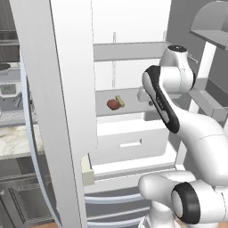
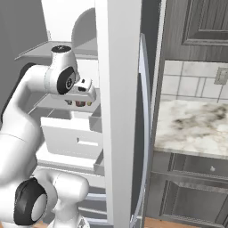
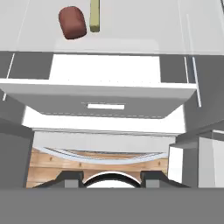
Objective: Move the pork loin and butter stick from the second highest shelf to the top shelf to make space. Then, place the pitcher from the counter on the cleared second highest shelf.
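The pork loin (image 1: 112, 104) (image 3: 72, 22), a reddish-brown lump, lies on the second highest shelf (image 1: 132, 99) of the open fridge. Just to its right lies the pale yellow butter stick (image 1: 119, 101) (image 3: 94, 16). The top shelf (image 1: 129, 51) above them is bare. My hand (image 1: 143, 95) hovers at the shelf's front right, to the right of both items and apart from them. In the hand view my gripper (image 3: 111, 177) is open, with nothing between its fingertips (image 3: 72, 177). The marble counter (image 2: 191, 124) stands to the right of the fridge. The pitcher is out of view.
A white drawer (image 1: 129, 142) (image 3: 109, 105) juts out below the second highest shelf. The open fridge doors (image 1: 67, 111) (image 2: 118, 111) stand on both sides of the arm. Door bins (image 1: 209, 102) hang at the right.
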Robot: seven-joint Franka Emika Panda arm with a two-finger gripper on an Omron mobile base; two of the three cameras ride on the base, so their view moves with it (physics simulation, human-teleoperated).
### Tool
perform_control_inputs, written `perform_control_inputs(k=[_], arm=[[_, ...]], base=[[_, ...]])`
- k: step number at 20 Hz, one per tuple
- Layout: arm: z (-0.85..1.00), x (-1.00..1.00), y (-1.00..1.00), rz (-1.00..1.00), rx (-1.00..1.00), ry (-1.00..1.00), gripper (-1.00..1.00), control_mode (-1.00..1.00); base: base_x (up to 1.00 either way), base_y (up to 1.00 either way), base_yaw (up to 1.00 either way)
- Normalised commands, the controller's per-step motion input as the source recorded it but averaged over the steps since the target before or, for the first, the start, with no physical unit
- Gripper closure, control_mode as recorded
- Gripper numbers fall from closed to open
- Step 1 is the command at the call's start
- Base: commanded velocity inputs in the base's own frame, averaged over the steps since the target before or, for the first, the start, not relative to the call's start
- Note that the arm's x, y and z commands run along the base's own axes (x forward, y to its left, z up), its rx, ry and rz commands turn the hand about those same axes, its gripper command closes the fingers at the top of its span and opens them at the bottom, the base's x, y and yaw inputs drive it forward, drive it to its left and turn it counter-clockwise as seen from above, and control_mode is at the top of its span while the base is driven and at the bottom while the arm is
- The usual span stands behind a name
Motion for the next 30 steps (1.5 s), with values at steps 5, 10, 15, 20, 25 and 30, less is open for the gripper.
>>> perform_control_inputs(k=[5,10,15,20,25,30], arm=[[-0.10,-0.06,0.19,0.00,0.00,-0.30,-1.00,-1.00],[-0.41,0.07,0.38,0.00,0.00,-0.32,-1.00,-1.00],[-0.41,0.29,0.33,0.00,0.00,-0.10,-1.00,-1.00],[-0.06,0.32,0.01,0.00,0.00,0.00,-1.00,-1.00],[-0.04,0.52,0.00,-0.01,0.00,0.00,-1.00,-1.00],[-0.12,0.49,0.22,0.00,0.00,0.00,-1.00,-1.00]], base=[[0.00,0.00,0.00],[0.00,0.00,0.00],[0.00,0.00,0.00],[0.00,0.00,0.00],[0.00,0.00,0.00],[0.00,0.00,0.00]])
